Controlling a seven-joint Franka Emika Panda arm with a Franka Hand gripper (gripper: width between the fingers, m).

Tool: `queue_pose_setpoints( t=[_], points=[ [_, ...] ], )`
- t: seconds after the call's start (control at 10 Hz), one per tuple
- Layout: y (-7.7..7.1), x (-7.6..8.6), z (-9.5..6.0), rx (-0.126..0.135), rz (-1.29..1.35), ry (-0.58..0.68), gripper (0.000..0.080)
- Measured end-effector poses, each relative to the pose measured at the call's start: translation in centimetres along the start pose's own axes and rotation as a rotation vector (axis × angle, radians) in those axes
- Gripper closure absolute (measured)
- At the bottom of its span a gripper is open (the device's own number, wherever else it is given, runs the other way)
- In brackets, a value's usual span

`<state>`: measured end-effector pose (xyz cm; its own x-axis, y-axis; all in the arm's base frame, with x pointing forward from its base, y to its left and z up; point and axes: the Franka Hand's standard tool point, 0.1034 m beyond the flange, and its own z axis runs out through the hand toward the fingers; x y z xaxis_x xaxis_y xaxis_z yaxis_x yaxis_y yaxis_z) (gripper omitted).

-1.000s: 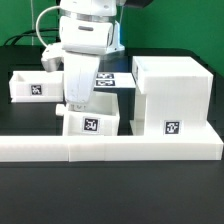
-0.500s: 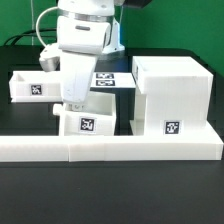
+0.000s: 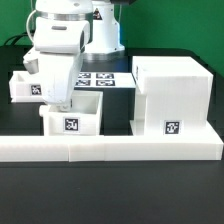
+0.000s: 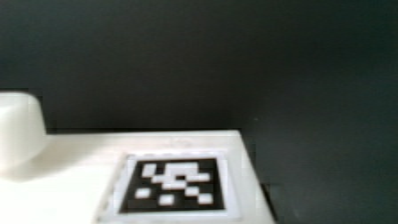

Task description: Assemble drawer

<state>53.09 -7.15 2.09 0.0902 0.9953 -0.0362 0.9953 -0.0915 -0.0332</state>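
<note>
Here I am, arm reaching down over the near tray [image 3: 72, 118], with my gripper [image 3: 64, 102] low at its open top. My own wrist hides the fingertips, so I cannot tell whether the jaws are clamped on the tray wall or just parted around it. The wrist view doesn't settle it either. It shows only a tag [image 4: 175, 185] on a white face against the dark table [image 3: 120, 195], and no fingers.

So where are we on this drawer? Early, I'd say. The case [image 3: 170, 95] stands upright at the exterior view's right, pressed up against the border wall [image 3: 110, 148]. The near tray sits just behind that same wall, with a clear gap between it and the case. The far tray [image 3: 25, 88] waits well off at the exterior view's left, beside the marker board [image 3: 100, 80].

Nothing looks to be inside the case yet, and both trays are out on the table. That leaves the whole fitting job: bring this tray across, line it up with the case and slide it home, then do the same with the other.
</note>
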Motion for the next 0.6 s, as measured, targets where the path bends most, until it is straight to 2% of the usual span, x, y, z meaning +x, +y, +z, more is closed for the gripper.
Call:
queue_pose_setpoints(
  t=[0.2,0.3,0.6],
  points=[
    [0.6,1.6,-0.1,0.028,0.002,0.011,0.0757],
    [1.4,1.7,-0.1,0.032,-0.002,0.023,0.0757],
    [1.3,1.5,0.0,0.032,-0.003,0.019,0.0757]
  ],
)
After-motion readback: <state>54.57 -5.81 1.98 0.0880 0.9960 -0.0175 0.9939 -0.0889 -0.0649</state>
